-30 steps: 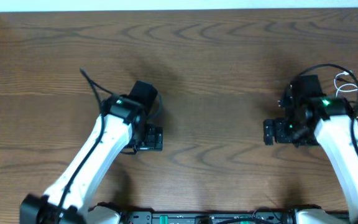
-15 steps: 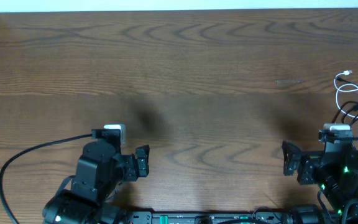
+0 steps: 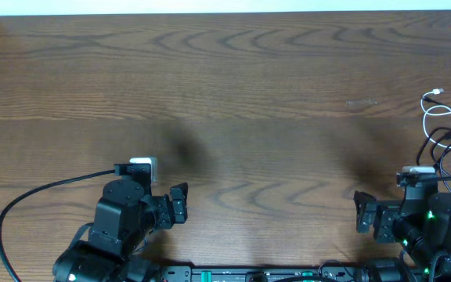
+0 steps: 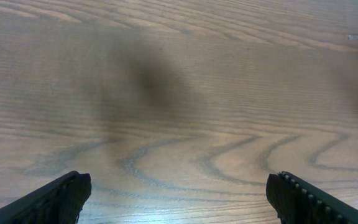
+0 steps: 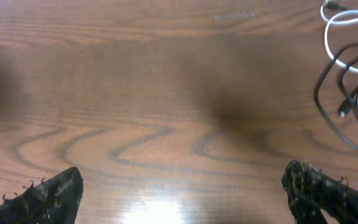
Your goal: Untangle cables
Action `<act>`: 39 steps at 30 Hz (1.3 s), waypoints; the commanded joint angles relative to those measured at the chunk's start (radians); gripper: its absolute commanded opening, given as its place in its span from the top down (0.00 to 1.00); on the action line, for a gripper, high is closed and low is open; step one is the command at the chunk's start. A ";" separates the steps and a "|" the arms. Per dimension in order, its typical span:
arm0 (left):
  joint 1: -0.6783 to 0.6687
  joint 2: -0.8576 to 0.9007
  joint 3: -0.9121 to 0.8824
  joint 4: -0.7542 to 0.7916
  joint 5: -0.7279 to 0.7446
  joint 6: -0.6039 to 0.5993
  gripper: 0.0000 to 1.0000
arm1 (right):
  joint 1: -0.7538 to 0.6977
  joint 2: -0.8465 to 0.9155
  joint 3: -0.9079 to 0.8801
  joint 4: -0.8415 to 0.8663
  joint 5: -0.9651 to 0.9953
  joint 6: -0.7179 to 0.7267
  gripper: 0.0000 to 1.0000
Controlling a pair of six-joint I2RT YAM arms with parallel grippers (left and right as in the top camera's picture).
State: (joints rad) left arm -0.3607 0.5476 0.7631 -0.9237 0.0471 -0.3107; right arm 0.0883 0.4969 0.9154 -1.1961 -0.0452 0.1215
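Observation:
The cables lie in a loose heap at the table's right edge: a white cord [image 3: 445, 115] in loops and thin black cords [image 3: 441, 146] just in front of it. In the right wrist view the white cord [image 5: 342, 21] and the black cords [image 5: 337, 82] show at the top right. My right gripper [image 3: 365, 213] is held high at the near edge, left of and nearer than the cables; its jaws [image 5: 182, 183] are wide open and empty. My left gripper [image 3: 178, 206] is at the near left, far from the cables; its jaws [image 4: 179, 190] are wide open over bare wood.
The brown wooden table [image 3: 249, 94] fills the view. A thick black arm wire [image 3: 45, 190] curves out to the left of the left arm. The table's far edge meets a white strip [image 3: 225, 6].
Over the last second both arms pulled back from mid-table to the near edge. In the last half second the right arm sank slightly nearer. The cables have not moved.

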 commanded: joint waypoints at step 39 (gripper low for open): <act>0.002 -0.005 -0.005 -0.002 -0.003 -0.001 0.04 | -0.066 -0.492 -0.910 1.117 0.042 -0.239 0.01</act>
State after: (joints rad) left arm -0.3607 0.5468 0.7631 -0.9253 0.0467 -0.3107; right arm 0.0280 0.0116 0.0067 -0.0692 -0.0040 -0.1032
